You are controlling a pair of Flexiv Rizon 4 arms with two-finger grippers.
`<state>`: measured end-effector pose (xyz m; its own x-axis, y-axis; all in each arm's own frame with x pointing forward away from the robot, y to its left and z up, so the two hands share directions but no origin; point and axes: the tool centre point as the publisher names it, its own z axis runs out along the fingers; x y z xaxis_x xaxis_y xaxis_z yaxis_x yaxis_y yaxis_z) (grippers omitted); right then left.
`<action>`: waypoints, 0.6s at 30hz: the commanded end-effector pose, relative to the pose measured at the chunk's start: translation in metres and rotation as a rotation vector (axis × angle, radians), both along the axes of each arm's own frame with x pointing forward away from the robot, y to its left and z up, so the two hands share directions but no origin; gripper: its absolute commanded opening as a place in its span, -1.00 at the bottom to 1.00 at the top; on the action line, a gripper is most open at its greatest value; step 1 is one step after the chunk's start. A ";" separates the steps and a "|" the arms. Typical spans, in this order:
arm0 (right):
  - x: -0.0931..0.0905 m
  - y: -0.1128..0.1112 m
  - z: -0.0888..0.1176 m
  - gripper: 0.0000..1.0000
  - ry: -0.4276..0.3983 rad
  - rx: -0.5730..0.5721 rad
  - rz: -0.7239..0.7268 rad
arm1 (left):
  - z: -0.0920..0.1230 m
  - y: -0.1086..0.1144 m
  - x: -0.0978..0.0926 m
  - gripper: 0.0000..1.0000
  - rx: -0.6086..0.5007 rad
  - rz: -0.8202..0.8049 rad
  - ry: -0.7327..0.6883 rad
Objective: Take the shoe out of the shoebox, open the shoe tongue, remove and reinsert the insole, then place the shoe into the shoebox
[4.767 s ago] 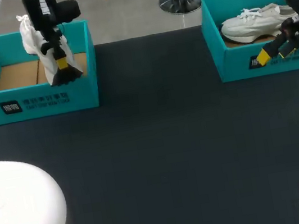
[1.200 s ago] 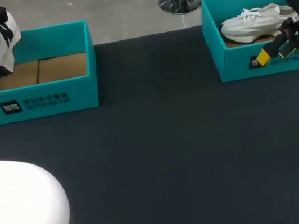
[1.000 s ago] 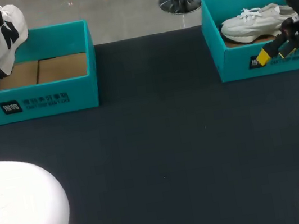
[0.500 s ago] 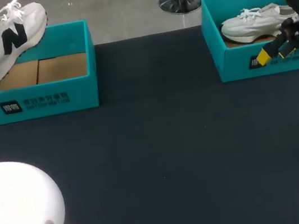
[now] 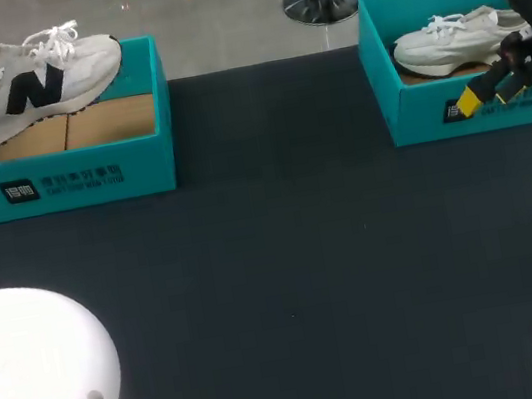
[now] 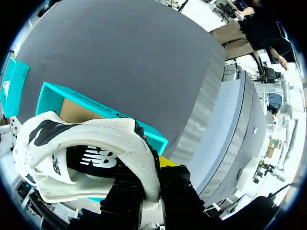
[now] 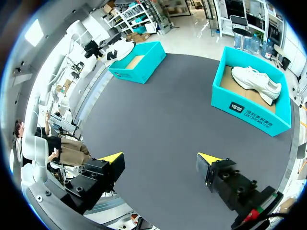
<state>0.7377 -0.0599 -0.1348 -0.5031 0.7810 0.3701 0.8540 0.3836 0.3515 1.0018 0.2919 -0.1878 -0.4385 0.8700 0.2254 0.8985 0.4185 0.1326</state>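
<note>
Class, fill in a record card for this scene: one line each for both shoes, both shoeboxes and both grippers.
dark-marked shoe: held by its heel, roughly level, above the left shoebox
left shoebox: open, nothing lying on its floor
white shoe: lying inside the right shoebox
right shoebox: open
left gripper: shut on the shoe's heel
right gripper: open, holding nothing

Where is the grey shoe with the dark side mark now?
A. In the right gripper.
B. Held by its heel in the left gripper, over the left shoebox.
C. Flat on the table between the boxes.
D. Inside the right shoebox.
B: the left gripper is shut on the heel of the grey shoe, above the left shoebox.
</note>
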 end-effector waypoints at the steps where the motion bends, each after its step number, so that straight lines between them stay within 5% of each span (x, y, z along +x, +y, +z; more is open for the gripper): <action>1: 0.001 0.000 0.000 1.00 0.002 -0.002 0.000 | 0.001 0.001 -0.006 -1.00 0.002 -0.004 -0.019; 5: 0.001 0.000 0.000 1.00 0.002 -0.002 0.000 | 0.003 -0.002 -0.004 -1.00 0.017 -0.033 -0.053; 18: 0.001 0.000 0.000 1.00 0.002 -0.002 0.000 | 0.010 0.005 0.028 -1.00 -0.071 -0.499 -0.154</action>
<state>0.7377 -0.0598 -0.1348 -0.5031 0.7809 0.3701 0.8540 0.3836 0.3515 1.0308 0.2851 -0.1757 -0.1063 0.9780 0.1795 0.9709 0.0631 0.2310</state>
